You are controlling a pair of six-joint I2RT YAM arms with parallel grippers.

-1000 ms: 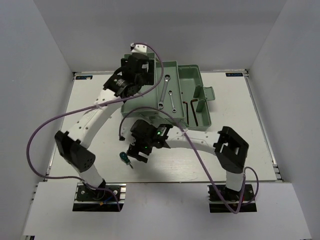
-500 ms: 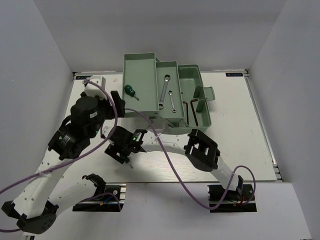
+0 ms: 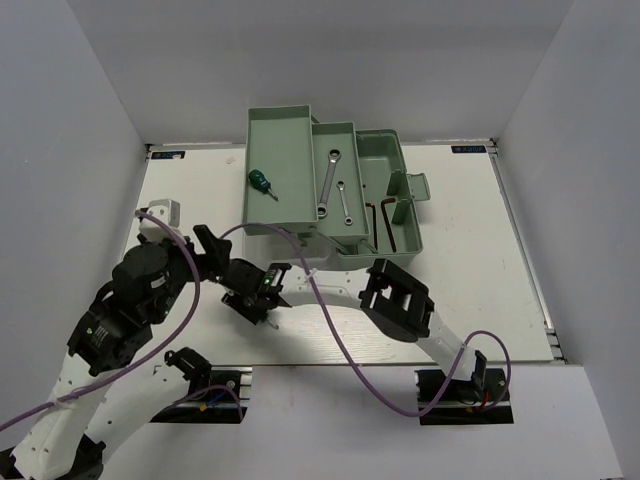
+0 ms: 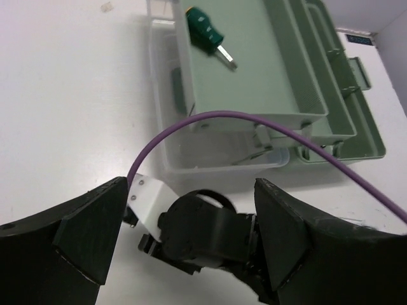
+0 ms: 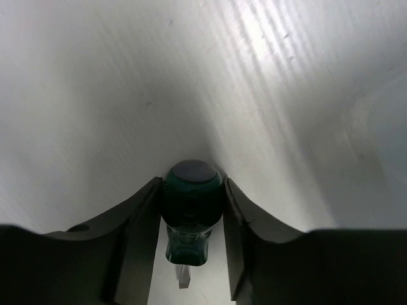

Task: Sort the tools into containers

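Note:
The pale green toolbox point(image 3: 390, 160) stands open at the back centre. One green-handled screwdriver point(image 3: 262, 182) lies in its left tray point(image 3: 285, 130), and also shows in the left wrist view point(image 4: 206, 28). Two silver wrenches point(image 3: 328, 180) lie in the middle tray. Dark hex keys point(image 3: 385, 218) lie in the base. My right gripper point(image 3: 255, 302) is low on the table, shut on the second green screwdriver point(image 5: 189, 216), with a finger against each side of its handle. My left gripper point(image 3: 225, 262) is open and empty, just left of the right gripper.
The toolbox's translucent lid point(image 4: 166, 127) lies flat under the left tray. A purple cable point(image 3: 330, 330) loops over the right arm and across the left wrist view point(image 4: 210, 117). White walls close in the table on the left, right and back.
My left arm has drawn back from the left tray to the near left, leaving a screwdriver in that tray. My right gripper has moved left and closed round the screwdriver on the table.

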